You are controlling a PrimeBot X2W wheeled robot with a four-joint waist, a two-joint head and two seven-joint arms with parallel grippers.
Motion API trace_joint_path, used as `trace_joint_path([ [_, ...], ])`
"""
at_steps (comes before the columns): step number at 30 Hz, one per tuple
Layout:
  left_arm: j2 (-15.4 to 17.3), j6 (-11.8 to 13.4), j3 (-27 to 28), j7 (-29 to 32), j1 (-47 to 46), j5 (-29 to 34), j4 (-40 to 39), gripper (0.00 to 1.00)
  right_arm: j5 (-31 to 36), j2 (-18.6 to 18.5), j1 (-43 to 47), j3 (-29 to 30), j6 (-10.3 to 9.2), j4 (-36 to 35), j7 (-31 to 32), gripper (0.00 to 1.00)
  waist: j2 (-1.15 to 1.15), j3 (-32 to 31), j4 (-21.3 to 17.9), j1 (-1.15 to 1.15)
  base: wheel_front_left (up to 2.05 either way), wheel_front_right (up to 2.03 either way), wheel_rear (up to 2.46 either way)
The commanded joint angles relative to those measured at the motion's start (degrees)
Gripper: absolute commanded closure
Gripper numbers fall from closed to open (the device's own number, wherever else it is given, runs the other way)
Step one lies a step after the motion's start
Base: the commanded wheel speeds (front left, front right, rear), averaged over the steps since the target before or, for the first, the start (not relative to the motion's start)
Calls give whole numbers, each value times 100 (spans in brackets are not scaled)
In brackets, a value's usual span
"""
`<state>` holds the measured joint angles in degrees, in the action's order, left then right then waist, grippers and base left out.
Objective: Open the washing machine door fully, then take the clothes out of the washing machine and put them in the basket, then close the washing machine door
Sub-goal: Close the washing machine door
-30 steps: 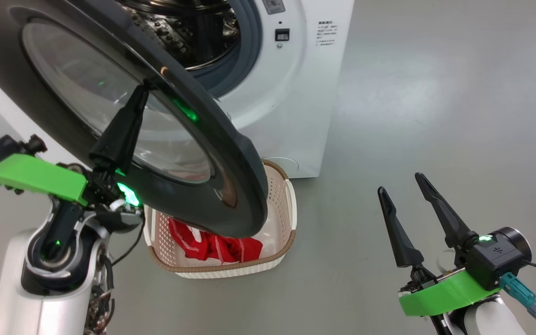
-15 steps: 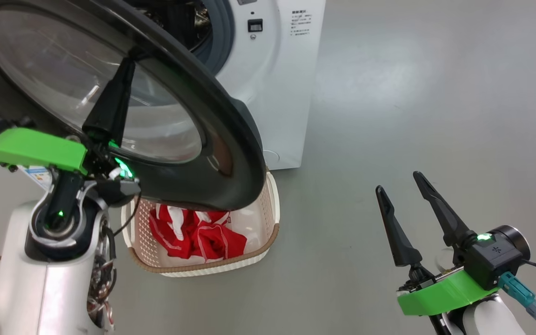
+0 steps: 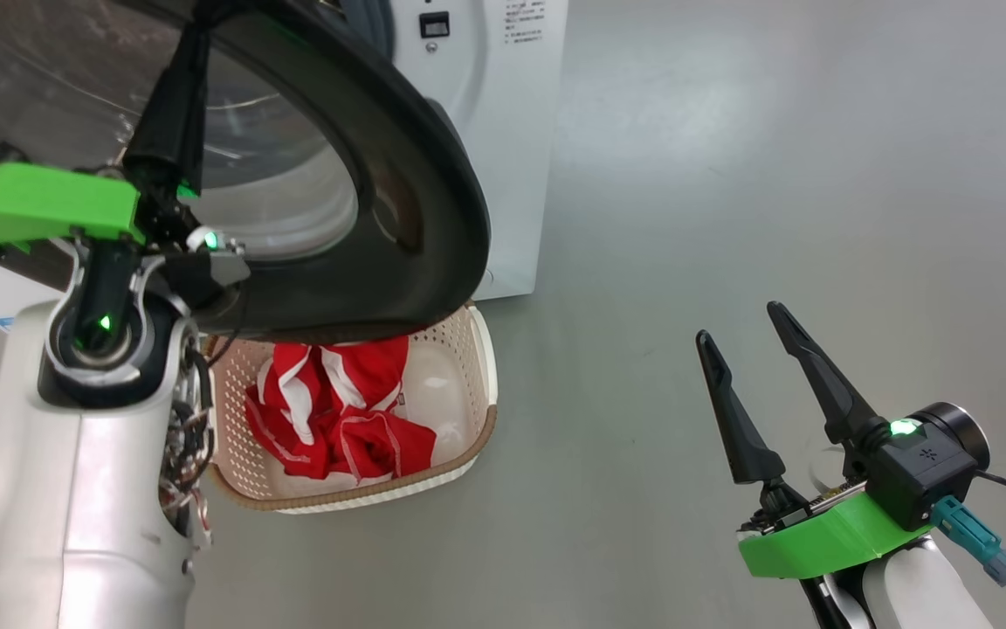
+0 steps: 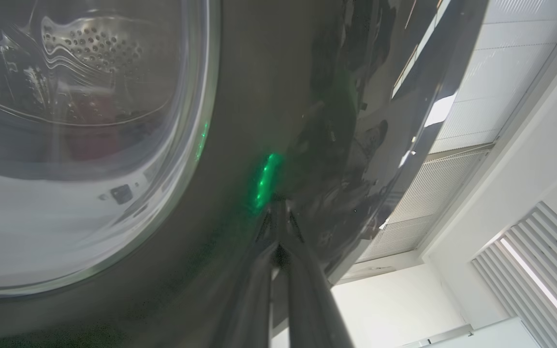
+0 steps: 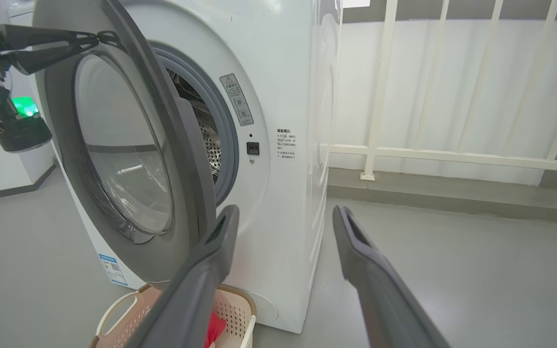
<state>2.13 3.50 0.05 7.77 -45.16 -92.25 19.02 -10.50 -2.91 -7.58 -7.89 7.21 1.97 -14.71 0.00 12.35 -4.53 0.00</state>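
Our left hand [image 4: 278,220], pinched narrow, touches the large round glossy black door [image 3: 407,201] at its tips; our right hand [image 3: 738,321] gapes wide, empty.

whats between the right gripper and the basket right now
Only bare grey floor. In the head view the right gripper, fingers open, hangs off to the right of the basket, and no object sits in the stretch between them.

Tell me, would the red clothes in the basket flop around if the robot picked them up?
Probably floppy: the clothes lie crumpled and folded over themselves in the basket, so they would likely droop from a grip. They look like thin fabric, so probably light. They seem bunched together, so lifting one might drag another along.
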Motion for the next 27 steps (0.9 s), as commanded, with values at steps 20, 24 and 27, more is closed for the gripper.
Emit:
trace_joint_path([
  [20, 197, -480, 115, -142, -913, 237, 677, 100, 16, 3, -246, -89, 28, -177, -29, 0, 0, 278, -306, 0, 0, 0, 0],
  [24, 180, -493, 73, -81, -737, 199, 578, 100, 11, 3, -220, -40, 28, -158, -29, 0, 0, 216, -244, 0, 0, 0, 0],
  [27, 153, -462, 27, -109, -529, 168, 404, 0, 2, 3, -197, -16, 28, -145, -29, 0, 0, 149, -161, 0, 0, 0, 0],
])
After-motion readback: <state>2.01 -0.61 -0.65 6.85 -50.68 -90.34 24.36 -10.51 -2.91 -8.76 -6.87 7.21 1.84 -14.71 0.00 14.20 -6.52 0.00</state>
